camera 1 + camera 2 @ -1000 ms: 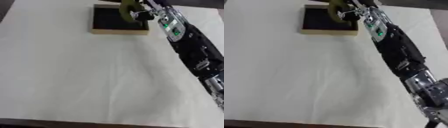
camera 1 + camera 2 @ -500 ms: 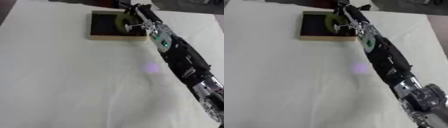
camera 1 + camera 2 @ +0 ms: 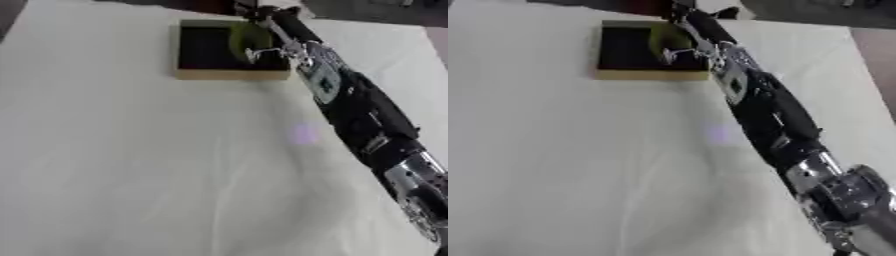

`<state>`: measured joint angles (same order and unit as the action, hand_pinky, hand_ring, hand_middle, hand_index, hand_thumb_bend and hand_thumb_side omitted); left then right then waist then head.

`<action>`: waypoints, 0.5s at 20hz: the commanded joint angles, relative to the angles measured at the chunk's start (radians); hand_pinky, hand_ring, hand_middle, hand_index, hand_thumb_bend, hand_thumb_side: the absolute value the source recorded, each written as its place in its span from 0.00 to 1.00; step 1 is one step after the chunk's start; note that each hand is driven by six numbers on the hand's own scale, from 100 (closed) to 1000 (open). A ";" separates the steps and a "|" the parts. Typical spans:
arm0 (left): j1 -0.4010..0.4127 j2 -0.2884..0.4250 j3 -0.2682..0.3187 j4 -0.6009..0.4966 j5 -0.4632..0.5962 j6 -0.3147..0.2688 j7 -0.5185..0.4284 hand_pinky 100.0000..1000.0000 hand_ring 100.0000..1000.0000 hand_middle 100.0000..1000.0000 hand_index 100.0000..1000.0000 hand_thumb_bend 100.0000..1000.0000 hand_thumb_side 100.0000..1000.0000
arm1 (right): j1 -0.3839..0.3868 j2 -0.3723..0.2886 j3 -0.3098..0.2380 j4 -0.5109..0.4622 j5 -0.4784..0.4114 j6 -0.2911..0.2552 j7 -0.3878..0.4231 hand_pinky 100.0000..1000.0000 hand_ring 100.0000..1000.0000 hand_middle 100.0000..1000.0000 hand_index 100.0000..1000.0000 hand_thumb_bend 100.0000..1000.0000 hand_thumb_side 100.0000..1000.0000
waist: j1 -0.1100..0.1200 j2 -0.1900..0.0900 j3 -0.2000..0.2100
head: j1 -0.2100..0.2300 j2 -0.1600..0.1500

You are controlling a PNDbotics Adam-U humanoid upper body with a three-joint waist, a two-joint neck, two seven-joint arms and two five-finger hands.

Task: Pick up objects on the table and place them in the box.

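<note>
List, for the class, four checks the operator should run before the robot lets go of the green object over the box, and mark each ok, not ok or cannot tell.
1. Green object is over the box opening: ok.
2. Right hand has its fingers curled round the object: cannot tell, blurred.
3. Object is resting on the box floor: cannot tell.
4. Box stands flat on the white table: ok.
5. Left hand is out of the way: ok, it shows in no view.
</note>
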<state>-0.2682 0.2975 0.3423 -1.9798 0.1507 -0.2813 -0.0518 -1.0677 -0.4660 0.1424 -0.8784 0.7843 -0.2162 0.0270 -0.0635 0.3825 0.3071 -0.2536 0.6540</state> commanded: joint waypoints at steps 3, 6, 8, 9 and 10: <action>0.004 0.023 0.010 -0.020 -0.002 0.003 0.004 0.62 0.75 0.73 0.74 0.00 0.53 | -0.006 -0.092 -0.010 -0.143 -0.056 -0.007 0.040 0.85 0.83 0.75 0.86 0.00 0.06 | 0.006 -0.029 -0.012 | 0.022 0.018; 0.010 0.025 0.013 -0.020 -0.004 0.003 0.008 0.63 0.76 0.73 0.74 0.00 0.53 | 0.011 -0.127 -0.024 -0.217 -0.101 -0.027 0.024 0.85 0.83 0.74 0.86 0.02 0.00 | 0.008 -0.034 -0.022 | 0.032 0.023; 0.013 0.026 0.014 -0.020 -0.006 0.002 0.010 0.63 0.75 0.72 0.74 0.00 0.52 | 0.027 -0.149 -0.037 -0.263 -0.129 -0.047 0.000 0.85 0.82 0.74 0.86 0.03 0.00 | 0.011 -0.037 -0.027 | 0.035 0.025; 0.014 0.027 0.014 -0.020 -0.006 0.001 0.011 0.63 0.75 0.72 0.74 0.00 0.52 | 0.036 -0.158 -0.042 -0.286 -0.143 -0.052 -0.010 0.84 0.81 0.73 0.86 0.03 0.00 | 0.013 -0.038 -0.029 | 0.037 0.025; 0.016 0.027 0.015 -0.020 -0.007 0.001 0.012 0.63 0.75 0.72 0.74 0.00 0.52 | 0.044 -0.168 -0.051 -0.309 -0.157 -0.061 -0.022 0.84 0.81 0.72 0.86 0.02 0.00 | 0.015 -0.039 -0.032 | 0.040 0.025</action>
<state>-0.2505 0.2979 0.3481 -1.9798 0.1453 -0.2797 -0.0444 -1.0085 -0.5905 0.1088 -1.1420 0.6485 -0.2681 0.0188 -0.0550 0.3695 0.2751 -0.2188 0.6764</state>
